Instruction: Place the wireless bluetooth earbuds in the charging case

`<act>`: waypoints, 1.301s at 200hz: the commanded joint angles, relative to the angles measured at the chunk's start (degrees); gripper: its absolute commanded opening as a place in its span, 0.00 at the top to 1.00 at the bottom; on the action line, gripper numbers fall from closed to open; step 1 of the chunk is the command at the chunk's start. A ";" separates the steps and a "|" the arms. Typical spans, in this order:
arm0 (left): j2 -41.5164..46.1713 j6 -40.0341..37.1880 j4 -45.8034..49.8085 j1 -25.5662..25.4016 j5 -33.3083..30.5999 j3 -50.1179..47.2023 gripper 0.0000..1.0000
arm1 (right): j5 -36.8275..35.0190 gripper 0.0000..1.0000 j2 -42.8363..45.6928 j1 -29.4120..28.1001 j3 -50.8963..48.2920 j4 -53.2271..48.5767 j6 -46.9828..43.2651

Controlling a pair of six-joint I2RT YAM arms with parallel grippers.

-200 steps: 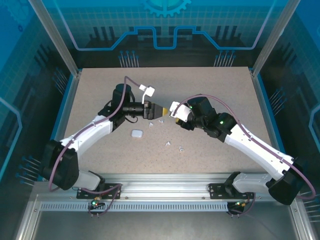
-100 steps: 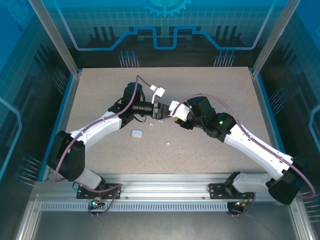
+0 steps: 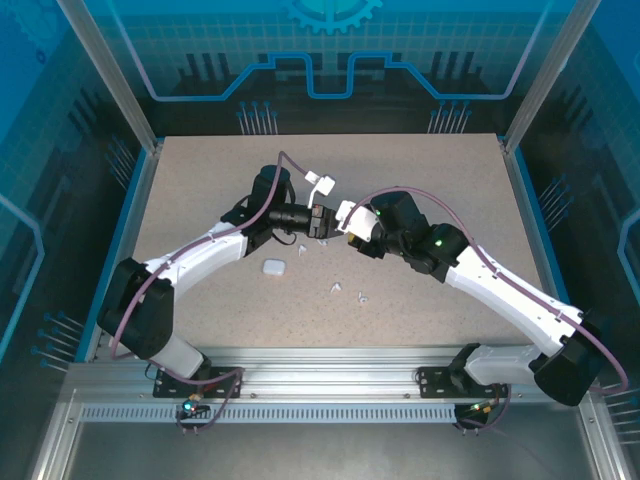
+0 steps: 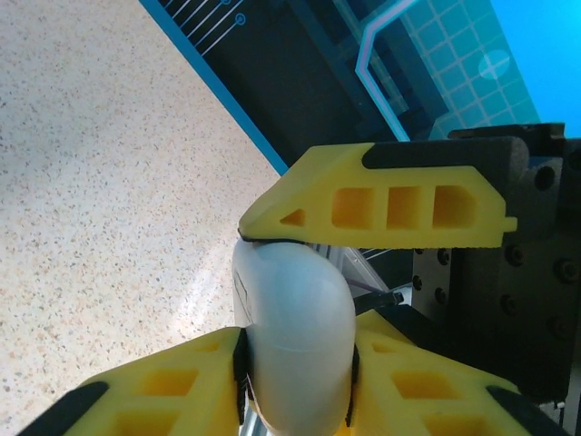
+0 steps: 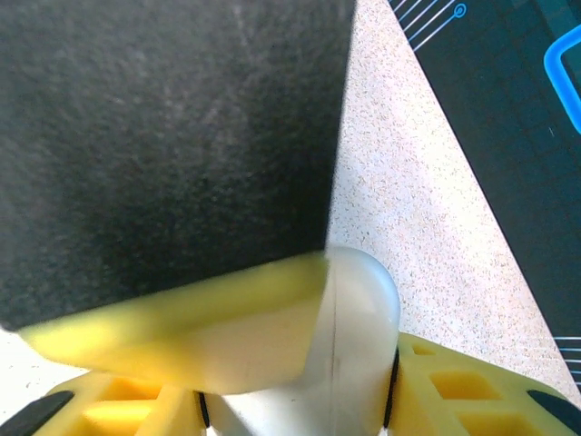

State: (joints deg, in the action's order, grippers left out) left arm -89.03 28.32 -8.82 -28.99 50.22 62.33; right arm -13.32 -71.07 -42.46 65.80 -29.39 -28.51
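Nearest to us, the two arms rise from the front edge of the desk (image 3: pixel 450 170) and lean inward. A little beyond their bases, tiny pale earbuds (image 3: pixel 337 288) lie loose on the speckled surface, none of them seated in anything. Just left of them rests a closed white spare case (image 3: pixel 274 267), apart from both arms. Further back, at mid-desk, the left gripper (image 3: pixel 322 224) and right gripper (image 3: pixel 345 228) meet nose to nose. The left jaws are clenched on a smooth white charging case (image 4: pixel 292 327), held above the desk. In the left wrist view, one yellow finger of the right gripper presses on the case's upper end. In the right wrist view, the right jaws also clasp that rounded white shell. We judge that the right arm is handing the case over to the left, and the earbuds cannot go in until it opens. We cannot tell whether the lid is ajar.
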 commanded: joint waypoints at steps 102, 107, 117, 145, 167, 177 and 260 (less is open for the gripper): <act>4.96 -4.48 -4.31 -0.31 -3.78 -1.64 0.89 | 5.39 0.18 2.38 1.04 3.00 -2.79 4.52; 5.61 -4.79 -5.27 -0.28 -4.31 -2.30 0.89 | 6.21 0.15 3.28 1.47 2.60 -2.70 5.04; 6.68 -5.66 -7.06 -0.25 -5.45 -3.39 0.90 | 8.32 0.09 5.33 2.27 1.87 -2.57 6.12; 9.92 -9.36 -13.66 -0.17 -8.73 -7.70 0.92 | 14.96 0.00 11.97 6.08 -1.26 0.42 10.61; 11.91 -12.90 -19.40 -0.22 -10.18 -11.18 0.92 | 21.47 0.00 17.10 10.60 -5.28 6.63 16.26; 12.40 -13.89 -22.08 -0.18 -9.72 -12.28 0.91 | 25.31 0.00 18.89 12.84 -7.75 11.39 19.82; 10.02 -14.40 -52.95 -0.12 -8.62 -21.62 0.92 | 40.21 0.00 16.25 15.65 -11.44 28.07 17.58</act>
State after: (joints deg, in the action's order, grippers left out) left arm -77.95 15.16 -46.65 -29.04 41.60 42.78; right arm 20.25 -54.35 -27.20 54.39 -8.29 -6.96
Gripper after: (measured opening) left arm 0.232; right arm 0.999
